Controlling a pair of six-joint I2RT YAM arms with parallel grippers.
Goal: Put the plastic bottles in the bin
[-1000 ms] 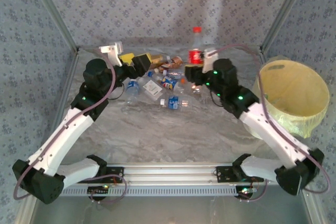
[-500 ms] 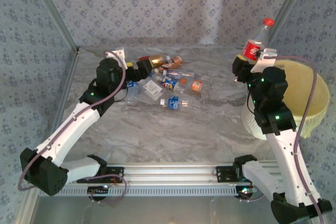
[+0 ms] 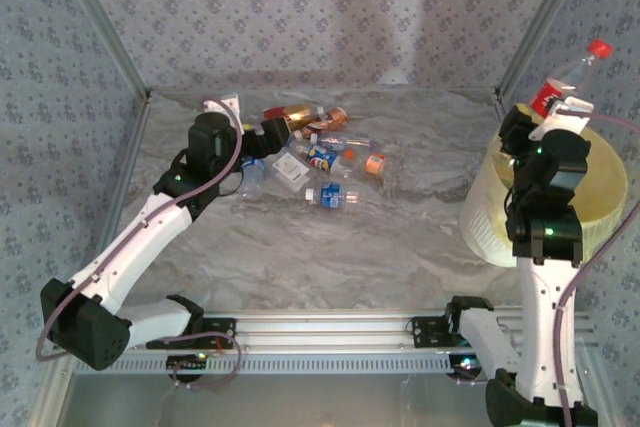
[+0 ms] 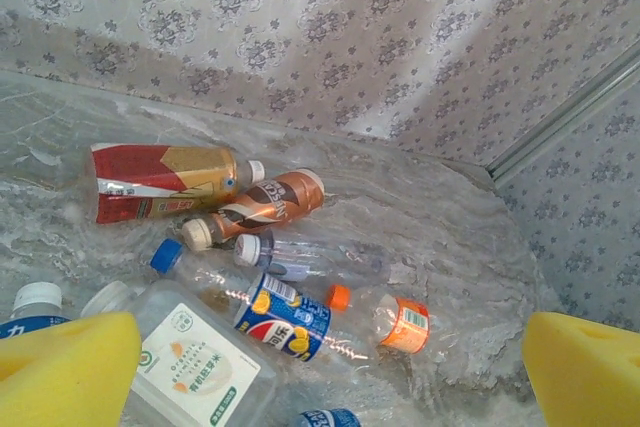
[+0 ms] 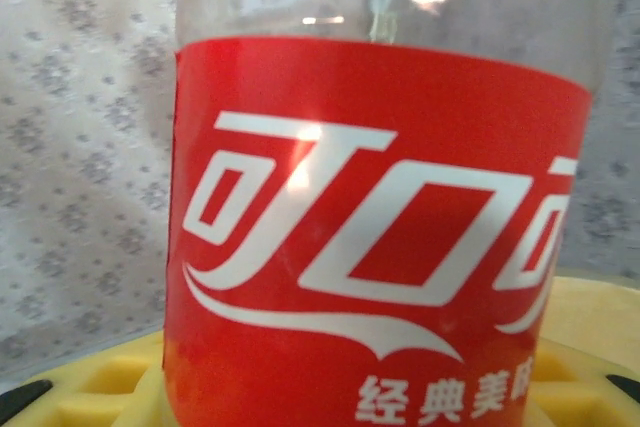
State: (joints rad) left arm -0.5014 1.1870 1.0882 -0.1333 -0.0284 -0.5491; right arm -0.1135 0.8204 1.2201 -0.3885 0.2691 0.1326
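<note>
This is a robotics lab test cell, not a lived-in room. Two white-and-black robot arms, the left arm (image 3: pixel 130 247) and the right arm (image 3: pixel 545 287), are bolted to an aluminium rail (image 3: pixel 320 332) at the near edge of a marble-patterned tabletop (image 3: pixel 330 247). Bare aluminium frame posts (image 3: pixel 103 22) rise at the far corners, with flowered wallpaper sheeting (image 3: pixel 300 7) closing the sides. Plastic bottles (image 3: pixel 320 157) lie scattered on the tabletop beside a bin (image 3: pixel 485 222).
</note>
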